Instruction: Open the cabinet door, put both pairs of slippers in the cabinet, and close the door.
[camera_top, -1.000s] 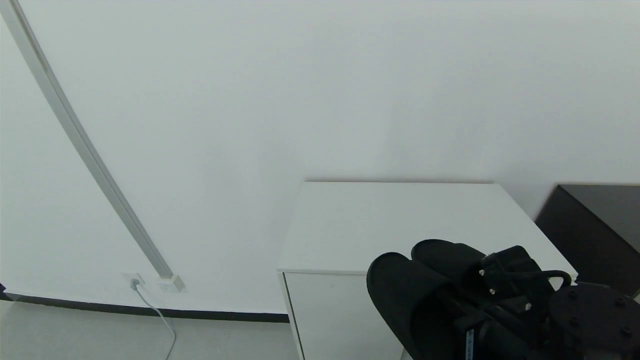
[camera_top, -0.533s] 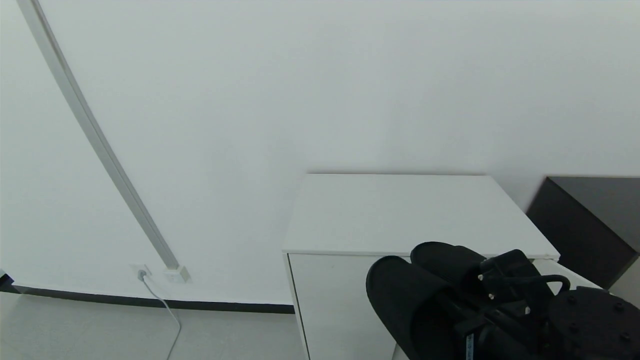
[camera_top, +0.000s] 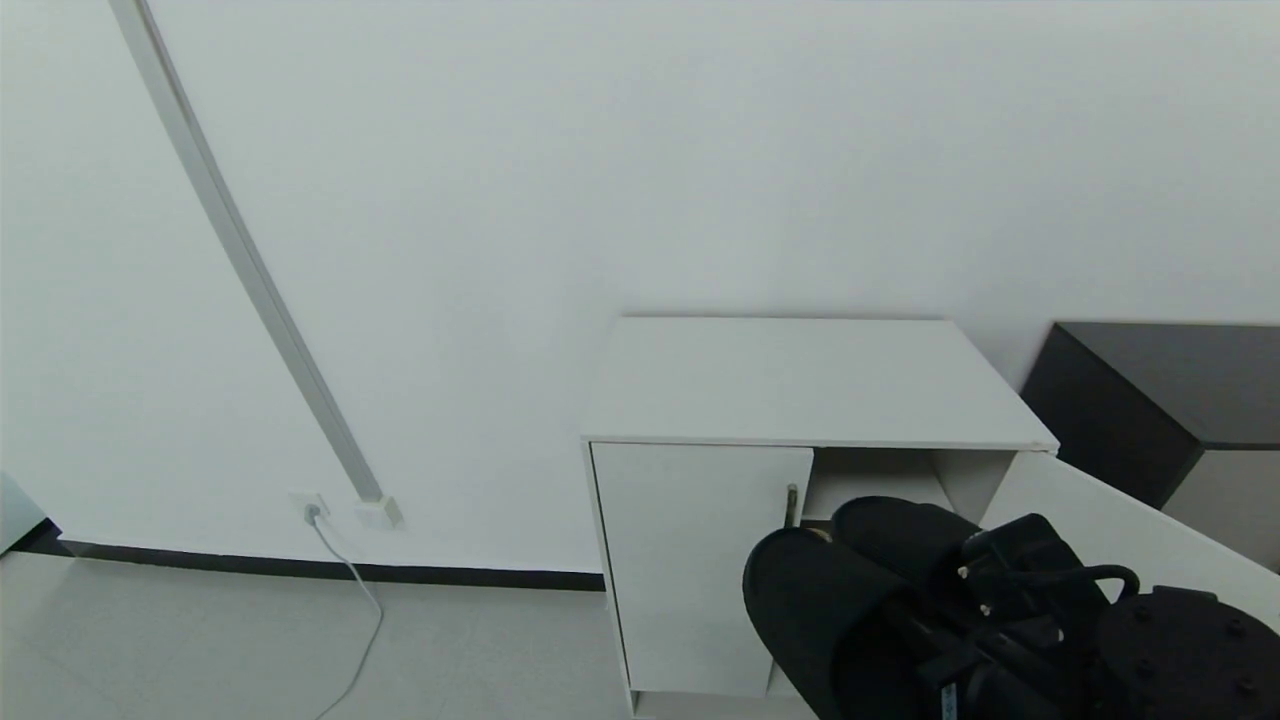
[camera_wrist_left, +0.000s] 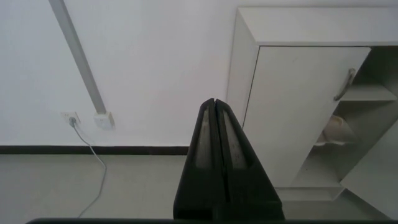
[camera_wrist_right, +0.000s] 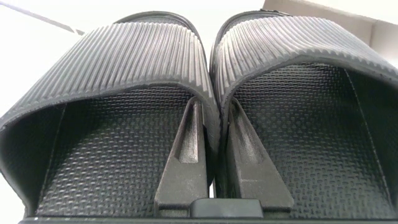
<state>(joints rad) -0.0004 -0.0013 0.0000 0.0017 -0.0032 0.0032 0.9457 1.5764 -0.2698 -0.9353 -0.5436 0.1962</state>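
Observation:
A pair of black slippers (camera_top: 850, 590) hangs in front of the white cabinet (camera_top: 800, 380), low on the right in the head view. My right gripper (camera_wrist_right: 211, 102) is shut on the two slippers' (camera_wrist_right: 143, 68) adjoining straps, one finger inside each. The cabinet's right door (camera_top: 1100, 520) stands swung open to the right. Its left door (camera_top: 700, 560), which carries a metal handle (camera_top: 792, 505), is closed. A pale object (camera_wrist_left: 336, 127) lies on an inner shelf; I cannot tell what it is. My left gripper (camera_wrist_left: 214, 143) is shut on nothing, to the left of the cabinet (camera_wrist_left: 298, 112).
A dark cabinet (camera_top: 1150, 400) stands close to the right of the white one, behind the open door. On the wall to the left run a slanting grey conduit (camera_top: 250, 270) and a socket (camera_top: 310, 510) with a white cable down to the bare floor (camera_top: 250, 650).
The head camera has shifted: the cabinet sits higher in the picture, and its front, open right door and inner shelves have come into view. The slippers stay in my right gripper.

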